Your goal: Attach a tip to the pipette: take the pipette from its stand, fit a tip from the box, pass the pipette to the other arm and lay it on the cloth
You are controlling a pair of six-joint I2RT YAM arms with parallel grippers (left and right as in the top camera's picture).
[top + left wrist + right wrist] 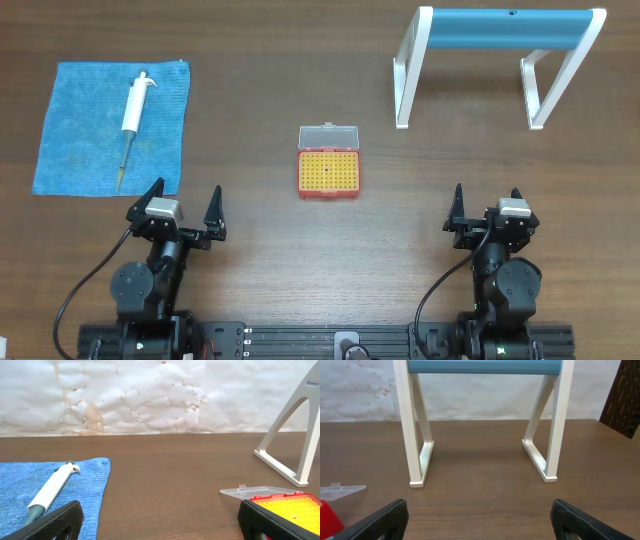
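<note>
Top view: left gripper (186, 192) is spread wide and empty. A slim white pipette (133, 105) with a yellow tip lies on the blue woven cloth (75, 150) just ahead of it, not touching it. Right gripper (487, 192) is spread and empty. The red plastic tip box (328, 175), clear lid back, sits ahead between both grippers. The white-framed, blue-barred stand (500, 30) is well beyond the right gripper.
Left wrist view: pipette beyond one finger, tip box by the other.
Right wrist view: stand straight ahead on the brown wooden table (480, 505).

A lab bench, to judge by the pipette (133, 105) on a blue cloth (70, 145), a box of tips (328, 176) and a white stand (500, 28) on a wooden table (300, 270)
</note>
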